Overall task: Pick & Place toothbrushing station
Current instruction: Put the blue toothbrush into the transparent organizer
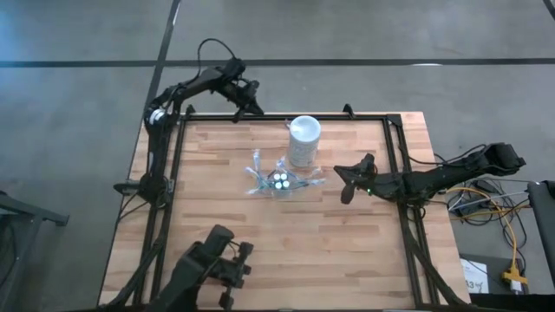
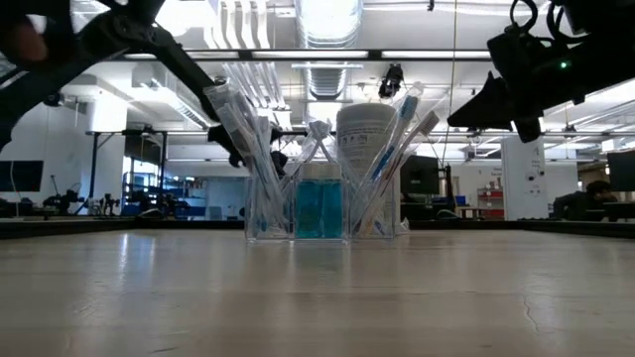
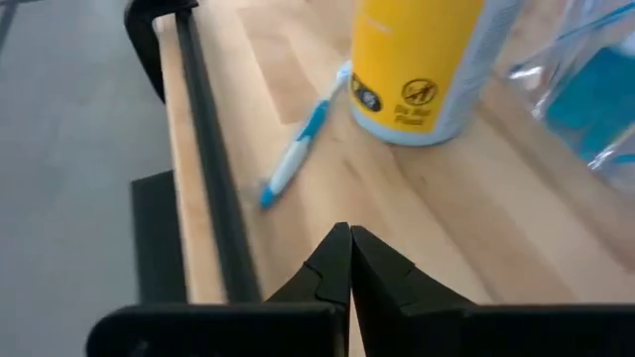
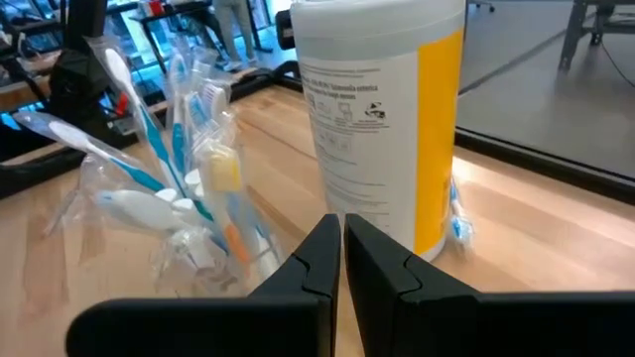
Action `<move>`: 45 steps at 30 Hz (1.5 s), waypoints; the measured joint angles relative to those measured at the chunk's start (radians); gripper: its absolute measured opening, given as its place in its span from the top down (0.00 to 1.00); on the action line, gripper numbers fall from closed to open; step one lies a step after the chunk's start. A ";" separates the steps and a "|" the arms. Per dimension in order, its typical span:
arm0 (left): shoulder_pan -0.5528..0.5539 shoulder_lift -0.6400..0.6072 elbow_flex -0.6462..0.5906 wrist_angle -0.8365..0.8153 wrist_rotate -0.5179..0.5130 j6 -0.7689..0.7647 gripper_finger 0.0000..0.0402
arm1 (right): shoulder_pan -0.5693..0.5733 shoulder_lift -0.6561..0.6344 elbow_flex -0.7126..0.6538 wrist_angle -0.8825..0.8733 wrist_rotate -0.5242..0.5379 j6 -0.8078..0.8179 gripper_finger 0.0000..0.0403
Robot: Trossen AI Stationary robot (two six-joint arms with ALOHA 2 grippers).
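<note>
A tall white canister with a yellow label [image 1: 303, 139] stands upright near the table's far edge. Just nearer, a small clear holder [image 1: 279, 180] holds wrapped pale blue-white toothbrushes [image 4: 169, 169] and teal white-capped tubes [image 2: 319, 206]. One blue-white toothbrush [image 3: 298, 149] lies flat on the table with its head at the canister's foot. My left gripper [image 3: 348, 243] is shut and hangs over the far edge, left of the canister, pointing at the lying toothbrush. My right gripper [image 4: 340, 238] is shut, right of the holder, pointing at the canister. Neither touches anything.
A black frame rail [image 3: 213, 188] runs along the table's far edge, right beside the lying toothbrush. A dark hand-held device is over the near left edge. Bare wood [image 1: 329, 251] lies between the holder and the near edge.
</note>
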State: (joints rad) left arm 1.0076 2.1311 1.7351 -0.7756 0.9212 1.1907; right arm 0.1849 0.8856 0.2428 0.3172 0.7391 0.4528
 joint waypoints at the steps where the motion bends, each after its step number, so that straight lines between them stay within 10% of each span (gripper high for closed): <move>1: -0.005 0.006 0.017 -0.003 -0.018 0.011 0.98 | 0.000 0.000 0.000 0.000 0.000 0.000 0.96; 16: -0.091 0.001 0.152 -0.020 -0.227 0.400 0.99 | -0.003 0.000 0.001 0.010 0.050 0.033 0.96; 45: -0.316 0.195 0.274 0.038 -0.452 0.039 0.83 | -0.013 0.001 0.012 0.031 0.063 0.065 0.96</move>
State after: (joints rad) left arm 0.6914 2.3257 2.0090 -0.7376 0.4694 1.2293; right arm 0.1719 0.8864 0.2546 0.3481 0.8017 0.5175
